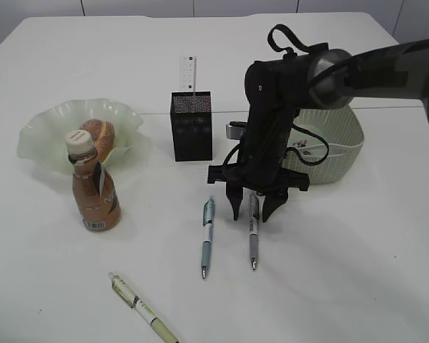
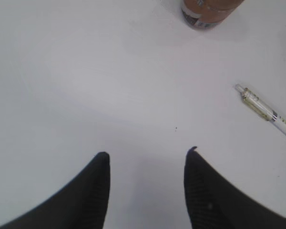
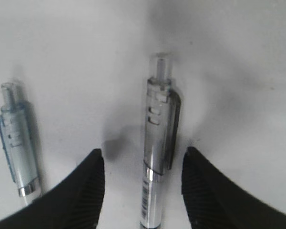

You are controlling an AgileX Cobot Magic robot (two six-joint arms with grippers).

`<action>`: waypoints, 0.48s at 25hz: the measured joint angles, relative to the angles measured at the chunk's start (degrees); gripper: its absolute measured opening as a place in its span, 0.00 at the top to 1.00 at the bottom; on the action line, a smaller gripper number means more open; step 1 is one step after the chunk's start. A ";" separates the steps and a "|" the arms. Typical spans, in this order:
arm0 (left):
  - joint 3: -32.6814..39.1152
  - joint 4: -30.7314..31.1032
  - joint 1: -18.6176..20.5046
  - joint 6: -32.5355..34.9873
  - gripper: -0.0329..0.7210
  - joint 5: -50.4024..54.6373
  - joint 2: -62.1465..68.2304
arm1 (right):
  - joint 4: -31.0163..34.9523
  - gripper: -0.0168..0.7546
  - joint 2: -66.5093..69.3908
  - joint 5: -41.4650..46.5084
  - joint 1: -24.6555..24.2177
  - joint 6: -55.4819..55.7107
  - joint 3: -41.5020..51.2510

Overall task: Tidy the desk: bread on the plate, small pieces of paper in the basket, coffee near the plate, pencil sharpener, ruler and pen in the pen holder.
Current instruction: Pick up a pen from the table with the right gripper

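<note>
Right gripper (image 1: pixel 252 207) open astride grey pen (image 1: pixel 253 232), desk (image 1: pixel 343 271)

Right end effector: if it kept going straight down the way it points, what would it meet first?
The grey pen lying on the desk. The right end effector is open, straddling the pen's clip end, so the pen probably ends up between its fingers.

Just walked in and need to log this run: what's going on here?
The right gripper is down over the grey pen on the desk, jaws open on either side of it, not gripping. The left gripper hovers open over bare desk. The bread is on the plate, the coffee beside it, the ruler in the pen holder. Two other pens lie loose.
</note>
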 joint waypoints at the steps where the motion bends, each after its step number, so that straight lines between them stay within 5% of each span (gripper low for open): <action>1: 0.00 0.00 0.00 0.00 0.47 -0.03 0.00 | 0.00 0.48 0.00 0.09 0.00 0.00 0.00; 12: 0.00 0.00 0.00 0.00 0.47 -0.76 0.00 | -0.57 0.52 0.13 0.35 0.00 0.03 0.00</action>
